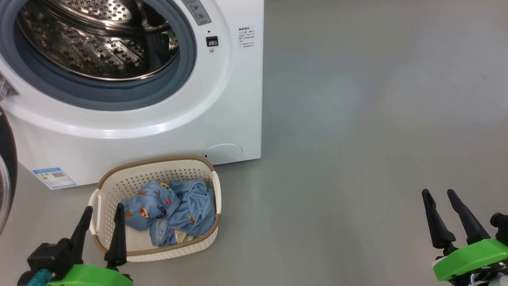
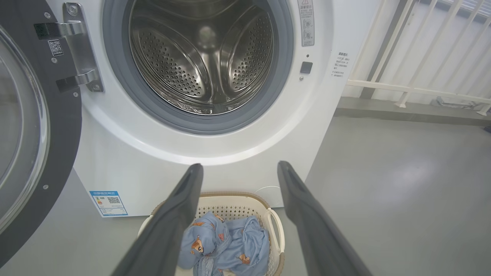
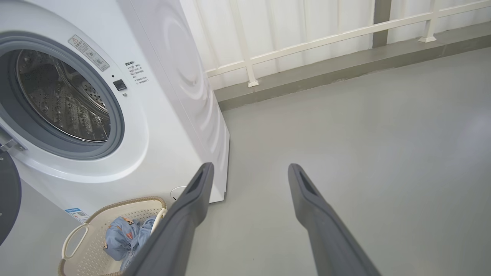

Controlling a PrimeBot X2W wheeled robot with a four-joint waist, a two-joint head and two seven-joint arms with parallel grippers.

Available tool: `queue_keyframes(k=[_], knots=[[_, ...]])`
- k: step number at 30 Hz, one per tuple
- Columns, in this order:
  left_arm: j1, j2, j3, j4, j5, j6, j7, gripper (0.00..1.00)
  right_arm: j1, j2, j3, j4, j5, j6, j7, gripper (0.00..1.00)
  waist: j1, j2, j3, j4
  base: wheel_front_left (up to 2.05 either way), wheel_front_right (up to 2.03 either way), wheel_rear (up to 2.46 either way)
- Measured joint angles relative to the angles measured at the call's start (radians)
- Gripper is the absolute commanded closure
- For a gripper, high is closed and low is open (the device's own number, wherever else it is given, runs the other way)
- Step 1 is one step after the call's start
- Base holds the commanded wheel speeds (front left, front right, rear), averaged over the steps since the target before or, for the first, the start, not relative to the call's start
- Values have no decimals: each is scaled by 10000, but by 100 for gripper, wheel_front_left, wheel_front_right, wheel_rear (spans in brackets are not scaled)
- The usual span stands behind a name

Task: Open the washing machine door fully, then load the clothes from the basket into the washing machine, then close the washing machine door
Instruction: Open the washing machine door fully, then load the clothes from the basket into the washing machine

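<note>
Now, at lower left, the spread left claw [image 1: 104,207] should dip over the light blue bear-print clothes [image 1: 174,206] in the cream perforated plastic basket [image 1: 158,161], pinching deep.

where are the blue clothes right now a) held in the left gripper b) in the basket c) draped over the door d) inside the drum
b: the clothes lie heaped in the basket in front of the washing machine, and its drum shows bare steel with no fabric in it.
</note>
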Motion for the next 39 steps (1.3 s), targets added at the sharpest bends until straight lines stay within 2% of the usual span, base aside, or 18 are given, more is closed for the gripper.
queue_keyframes(k=[26,39], knots=[[-81,-100,111,222,-35,0,0,0,-9,84,-31,-8,-2,0,0,0,0,0,205,141,0,-1,1],[-125,-73,77,261,-36,0,0,0,-13,96,-36,-10,-2,0,0,0,0,0,313,128,66,-100,35]])
